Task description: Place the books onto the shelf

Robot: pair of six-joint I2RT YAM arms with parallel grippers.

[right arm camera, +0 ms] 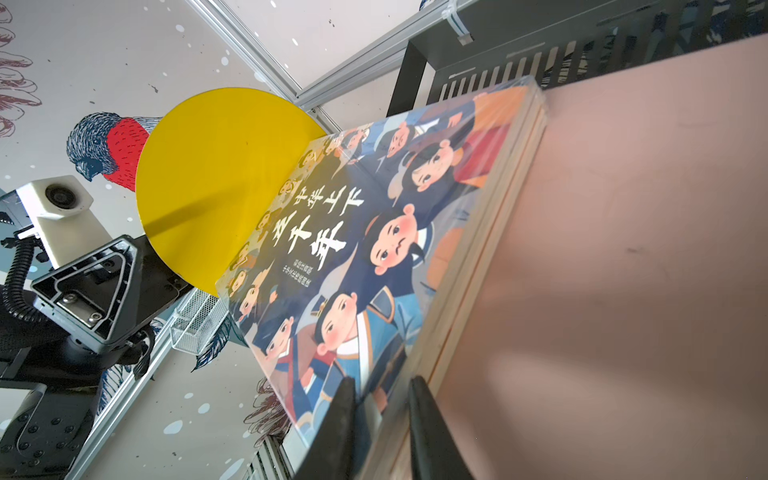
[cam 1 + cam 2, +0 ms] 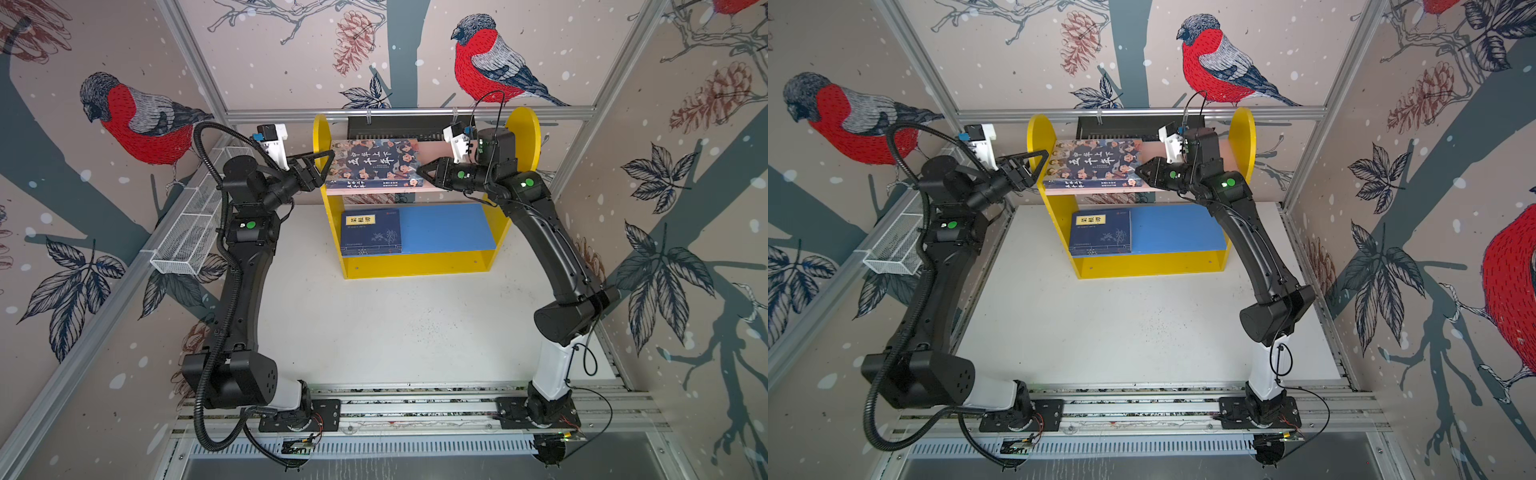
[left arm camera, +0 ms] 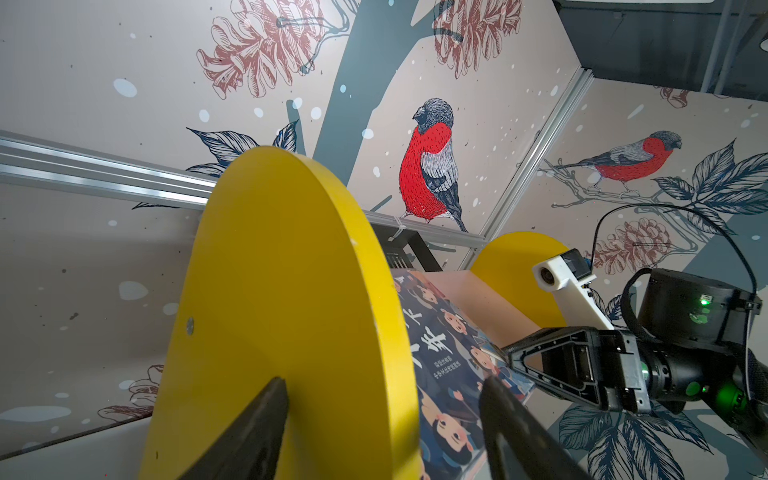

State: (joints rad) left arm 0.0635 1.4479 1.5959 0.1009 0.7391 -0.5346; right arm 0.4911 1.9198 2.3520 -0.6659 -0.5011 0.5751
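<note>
The shelf (image 2: 415, 266) stands at the back of the table. On its pink upper board (image 2: 434, 150) the large illustrated book (image 2: 374, 162) lies flat against the yellow left side panel (image 3: 270, 311). A thin stack of navy-blue books (image 2: 371, 230) with a yellow label lies at the left of the blue lower board (image 2: 449, 228). My right gripper (image 2: 419, 170) has its tips at the big book's right edge near the front corner (image 1: 380, 378); the jaws are a narrow gap apart. My left gripper (image 2: 326, 168) is open and straddles the left panel's front edge (image 3: 382, 380).
A white wire mesh basket (image 2: 191, 232) hangs on the left wall rail beside my left arm. A black vented tray (image 2: 395, 126) sits behind the shelf. The white tabletop (image 2: 395, 324) lies between the two arms, with the mounting rail (image 2: 415, 405) along its front.
</note>
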